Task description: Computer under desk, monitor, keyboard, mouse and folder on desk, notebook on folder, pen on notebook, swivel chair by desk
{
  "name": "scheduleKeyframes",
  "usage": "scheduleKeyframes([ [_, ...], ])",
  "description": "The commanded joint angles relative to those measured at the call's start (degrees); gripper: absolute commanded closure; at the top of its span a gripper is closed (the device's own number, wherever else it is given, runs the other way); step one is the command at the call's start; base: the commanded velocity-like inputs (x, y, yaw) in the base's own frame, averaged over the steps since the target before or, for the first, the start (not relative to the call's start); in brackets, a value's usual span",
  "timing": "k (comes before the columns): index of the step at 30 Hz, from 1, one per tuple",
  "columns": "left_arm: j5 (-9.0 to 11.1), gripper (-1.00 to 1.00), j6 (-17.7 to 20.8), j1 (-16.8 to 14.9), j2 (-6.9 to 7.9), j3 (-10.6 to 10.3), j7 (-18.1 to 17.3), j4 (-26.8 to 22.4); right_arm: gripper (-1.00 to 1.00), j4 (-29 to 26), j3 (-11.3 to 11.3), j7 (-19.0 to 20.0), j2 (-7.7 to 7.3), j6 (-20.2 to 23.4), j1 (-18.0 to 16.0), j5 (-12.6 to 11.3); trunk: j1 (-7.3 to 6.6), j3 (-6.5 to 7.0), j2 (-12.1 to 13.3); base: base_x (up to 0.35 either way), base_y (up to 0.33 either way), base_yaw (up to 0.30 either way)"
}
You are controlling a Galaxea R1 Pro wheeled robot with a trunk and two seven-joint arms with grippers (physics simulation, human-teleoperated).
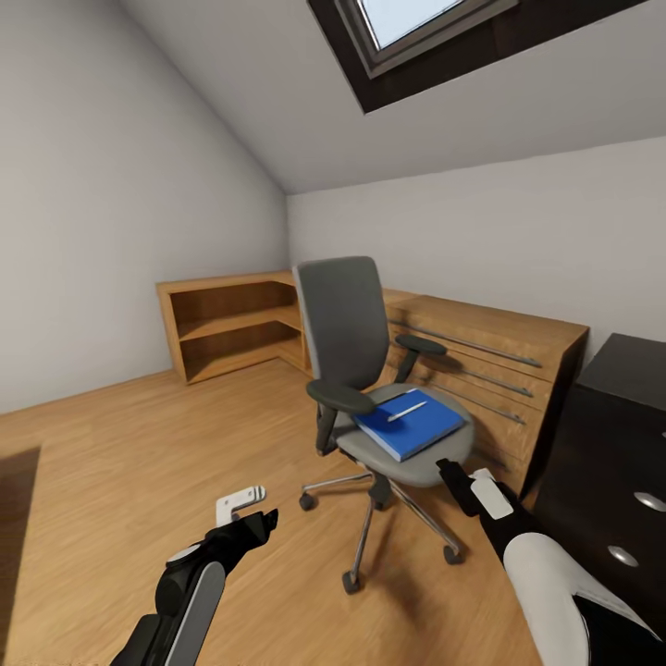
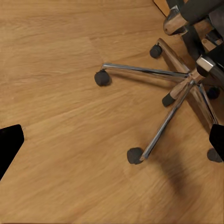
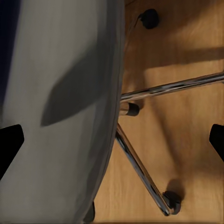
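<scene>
One swivel chair (image 1: 356, 370) | one folder (image 1: 409, 425) on seat, pen (image 1: 406, 411) atop | left gripper (image 2: 112, 135), right gripper (image 3: 112, 140): both spread, nothing held

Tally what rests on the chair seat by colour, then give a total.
Blue: 1, the folder lying flat on the swivel chair seat
Pale/white: 1, a slim pen-like stick lying on top of the folder
Total: 2

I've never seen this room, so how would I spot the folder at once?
Find the grey swivel chair in the middle of the wooden floor. On its seat lies the folder, flat and bright blue, the only vivid colour there, with a pale pen resting on top.
</scene>
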Motion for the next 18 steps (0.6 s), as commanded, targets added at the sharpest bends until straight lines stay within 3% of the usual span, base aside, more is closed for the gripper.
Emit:
scheduleKeyframes([
  [1,0.6,-1.0,0.1,0.0,-0.01,-0.1,0.5,0.0,-1.0,0.7,0.0,-0.3,0.03,0.3,0.0,-0.7,0.0,-0.07,0.0,0.0,0.0,0.142],
  [18,0.6,-1.0,0.1,0.0,-0.04,-0.1,0.5,0.3,-1.0,0.7,0.0,-0.3,-0.04,0.4,0.0,-0.7,0.0,-0.07,0.0,0.018,0.0,0.117],
])
